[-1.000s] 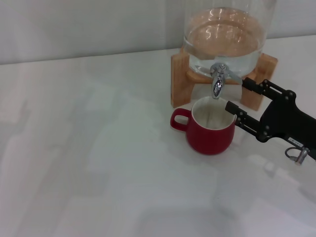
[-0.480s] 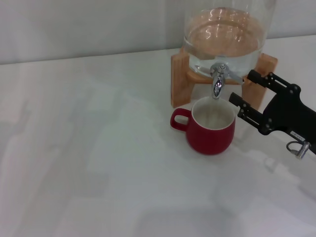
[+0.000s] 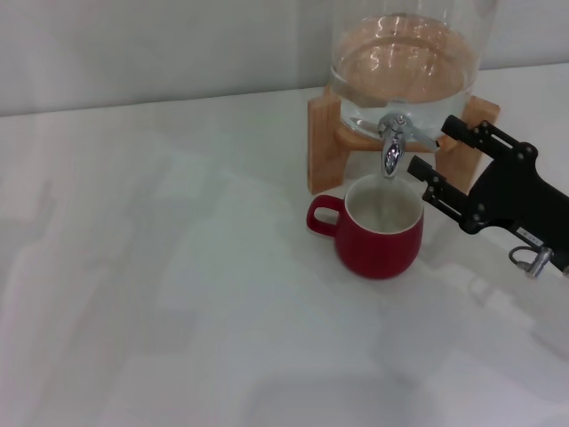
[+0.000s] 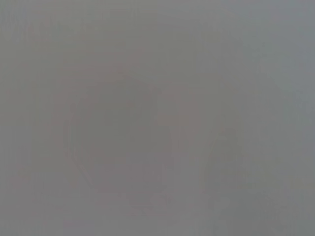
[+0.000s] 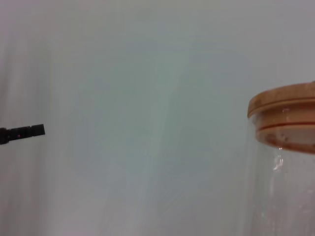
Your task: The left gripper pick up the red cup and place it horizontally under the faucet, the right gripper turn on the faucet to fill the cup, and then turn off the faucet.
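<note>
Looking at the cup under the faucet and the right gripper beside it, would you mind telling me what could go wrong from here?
1. The right gripper is open beside the faucet, one finger close above the rim of the red cup; a low approach might knock the cup out from under the spout.
2. The faucet lever is small, so the fingers may slip off it.
3. The left gripper is out of view, so nothing steadies the cup.

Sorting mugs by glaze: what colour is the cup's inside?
White inside, dark red outside; the red cup shows best in the head view, standing under the faucet.
</note>
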You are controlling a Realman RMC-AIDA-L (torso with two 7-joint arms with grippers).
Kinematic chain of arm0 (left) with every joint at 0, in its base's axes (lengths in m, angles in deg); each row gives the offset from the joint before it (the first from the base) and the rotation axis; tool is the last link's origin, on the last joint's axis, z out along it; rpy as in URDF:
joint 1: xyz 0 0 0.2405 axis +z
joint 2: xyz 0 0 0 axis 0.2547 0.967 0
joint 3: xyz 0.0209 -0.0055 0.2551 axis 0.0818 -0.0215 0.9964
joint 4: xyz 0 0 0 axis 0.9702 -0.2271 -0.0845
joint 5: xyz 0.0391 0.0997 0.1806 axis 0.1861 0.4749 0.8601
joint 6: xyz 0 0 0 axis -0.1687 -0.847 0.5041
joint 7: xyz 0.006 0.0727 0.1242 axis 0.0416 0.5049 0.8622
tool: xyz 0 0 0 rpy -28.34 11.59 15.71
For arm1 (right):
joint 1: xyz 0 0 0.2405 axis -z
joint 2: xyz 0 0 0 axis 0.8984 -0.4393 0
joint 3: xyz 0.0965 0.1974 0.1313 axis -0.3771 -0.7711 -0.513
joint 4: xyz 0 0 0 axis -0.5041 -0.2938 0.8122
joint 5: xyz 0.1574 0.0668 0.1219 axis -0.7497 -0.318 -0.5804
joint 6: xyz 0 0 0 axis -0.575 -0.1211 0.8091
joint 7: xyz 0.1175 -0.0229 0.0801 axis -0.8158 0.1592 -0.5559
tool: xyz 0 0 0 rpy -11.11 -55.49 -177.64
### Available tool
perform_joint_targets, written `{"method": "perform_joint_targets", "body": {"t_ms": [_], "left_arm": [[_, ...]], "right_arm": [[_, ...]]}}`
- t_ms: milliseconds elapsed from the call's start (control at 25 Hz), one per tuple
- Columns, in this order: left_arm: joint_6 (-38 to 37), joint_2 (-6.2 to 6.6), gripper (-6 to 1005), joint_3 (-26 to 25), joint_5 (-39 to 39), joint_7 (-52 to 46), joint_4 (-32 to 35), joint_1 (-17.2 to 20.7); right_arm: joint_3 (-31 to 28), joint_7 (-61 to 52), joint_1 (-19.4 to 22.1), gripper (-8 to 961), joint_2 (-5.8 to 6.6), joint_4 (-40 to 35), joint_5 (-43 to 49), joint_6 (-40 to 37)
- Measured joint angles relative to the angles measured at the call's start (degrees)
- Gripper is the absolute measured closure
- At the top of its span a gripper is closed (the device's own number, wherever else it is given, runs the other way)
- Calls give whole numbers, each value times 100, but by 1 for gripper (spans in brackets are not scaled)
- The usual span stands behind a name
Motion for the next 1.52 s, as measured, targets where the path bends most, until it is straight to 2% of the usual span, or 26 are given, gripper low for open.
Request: {"method": "perform_joint_targets", "body": {"t_ms": [400,1520], "left_arm": [[-75,0,252,0,0,2,14,-57],[-89,9,251,9,14,1,26,-92]], "right_arm": [[-4,7,-1,336,-38,81,-13,-20],[-80,130,-49,336,-44,111,-10,-286]]}}
